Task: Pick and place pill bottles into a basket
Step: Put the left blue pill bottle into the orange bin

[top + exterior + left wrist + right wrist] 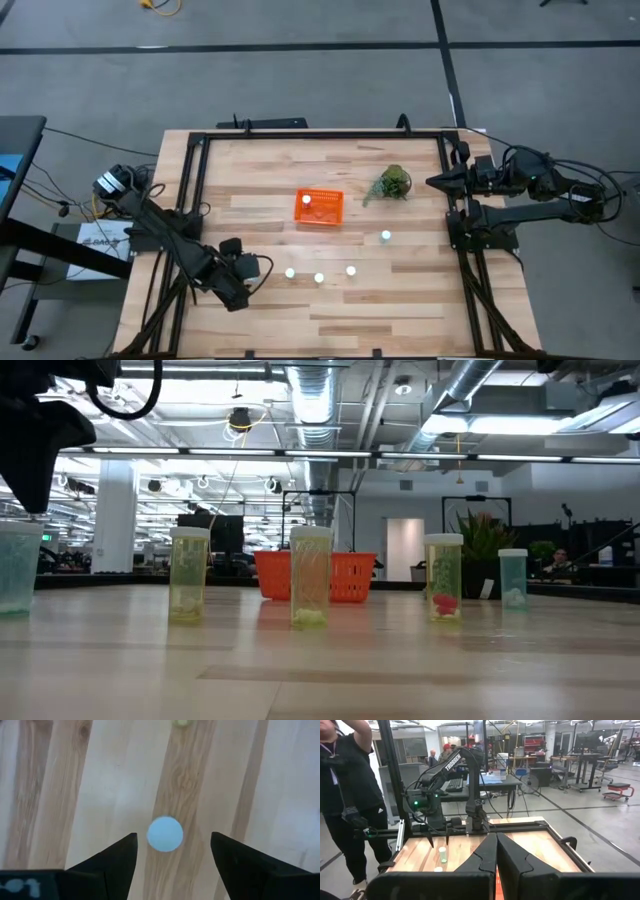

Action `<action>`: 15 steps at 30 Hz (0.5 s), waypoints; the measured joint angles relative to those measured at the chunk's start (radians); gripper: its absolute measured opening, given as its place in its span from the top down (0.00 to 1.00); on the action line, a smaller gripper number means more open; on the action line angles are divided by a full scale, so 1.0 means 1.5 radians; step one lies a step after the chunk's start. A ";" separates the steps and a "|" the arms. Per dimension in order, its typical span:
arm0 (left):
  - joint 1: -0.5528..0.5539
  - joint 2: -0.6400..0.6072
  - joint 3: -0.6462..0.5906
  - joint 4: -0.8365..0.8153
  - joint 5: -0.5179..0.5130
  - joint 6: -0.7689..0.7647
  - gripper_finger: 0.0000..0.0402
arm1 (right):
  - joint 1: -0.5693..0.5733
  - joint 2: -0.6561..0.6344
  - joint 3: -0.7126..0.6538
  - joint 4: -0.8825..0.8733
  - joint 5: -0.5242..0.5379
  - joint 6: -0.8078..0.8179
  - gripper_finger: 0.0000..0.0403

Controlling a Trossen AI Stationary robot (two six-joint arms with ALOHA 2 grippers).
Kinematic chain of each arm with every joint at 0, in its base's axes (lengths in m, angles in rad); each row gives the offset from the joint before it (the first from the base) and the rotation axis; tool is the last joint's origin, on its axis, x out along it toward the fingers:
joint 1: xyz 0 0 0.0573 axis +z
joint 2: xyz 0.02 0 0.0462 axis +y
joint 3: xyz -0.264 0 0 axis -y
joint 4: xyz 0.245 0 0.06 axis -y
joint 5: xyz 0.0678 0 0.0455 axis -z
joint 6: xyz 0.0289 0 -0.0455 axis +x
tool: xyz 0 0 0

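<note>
My left gripper (243,268) (173,836) is open and points down over a pill bottle with a pale-blue cap (165,834). Its fingers stand on either side of the cap and clear of it. In the low view this bottle (15,565) stands upright at the far left, below the dark gripper (40,430). Three more bottles (290,272) (319,278) (351,270) stand in a row to its right, and another (386,236) stands farther back. The orange basket (320,208) holds one white-capped bottle (306,200). My right gripper (432,182) (496,836) is shut and empty at the table's right edge.
A green leafy plant (392,183) stands to the right of the basket. A black frame (320,134) runs around the wooden table. In the right wrist view a person (350,790) stands beyond the table's left side.
</note>
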State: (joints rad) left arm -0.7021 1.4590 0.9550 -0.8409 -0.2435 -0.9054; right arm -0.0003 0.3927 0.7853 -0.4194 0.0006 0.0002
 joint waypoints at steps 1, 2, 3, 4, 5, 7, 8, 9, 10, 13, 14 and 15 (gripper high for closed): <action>0.000 0.000 0.000 0.000 -0.004 0.000 0.39 | 0.000 0.000 0.000 0.000 0.000 0.000 1.00; 0.000 0.000 0.000 0.000 -0.007 0.003 0.39 | 0.000 0.000 0.000 0.000 0.000 0.000 1.00; 0.000 0.000 0.000 0.001 -0.010 0.005 0.39 | 0.000 0.000 0.000 0.000 0.000 0.000 1.00; 0.000 0.000 -0.001 0.004 -0.011 0.006 0.39 | 0.000 0.000 0.000 0.000 0.000 0.000 1.00; 0.001 0.000 -0.007 0.014 -0.011 0.006 0.39 | 0.000 0.000 0.000 0.000 0.000 0.000 1.00; 0.001 0.000 -0.021 0.030 -0.010 0.007 0.39 | 0.000 0.000 0.000 0.000 0.000 0.000 1.00; 0.001 0.000 -0.030 0.036 -0.010 0.007 0.39 | 0.000 0.000 0.000 0.000 0.000 0.000 1.00; 0.001 0.000 -0.037 0.041 -0.010 0.006 0.39 | 0.000 0.000 0.000 0.000 0.000 0.000 1.00; 0.001 0.000 -0.044 0.044 -0.010 0.006 0.39 | 0.000 0.000 0.000 0.000 0.000 0.000 1.00; 0.001 0.000 -0.053 0.045 -0.013 0.003 0.39 | 0.000 0.000 0.000 0.000 0.000 0.000 1.00; 0.001 0.000 -0.053 0.051 -0.016 0.003 0.39 | 0.000 0.000 0.000 0.000 0.000 0.000 1.00; 0.002 0.000 -0.054 0.056 -0.017 0.003 0.39 | 0.000 0.000 0.000 0.000 0.000 0.000 1.00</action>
State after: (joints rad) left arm -0.6998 1.4593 0.8742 -0.7567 -0.2693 -0.9005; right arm -0.0002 0.3927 0.7855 -0.4194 0.0006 0.0002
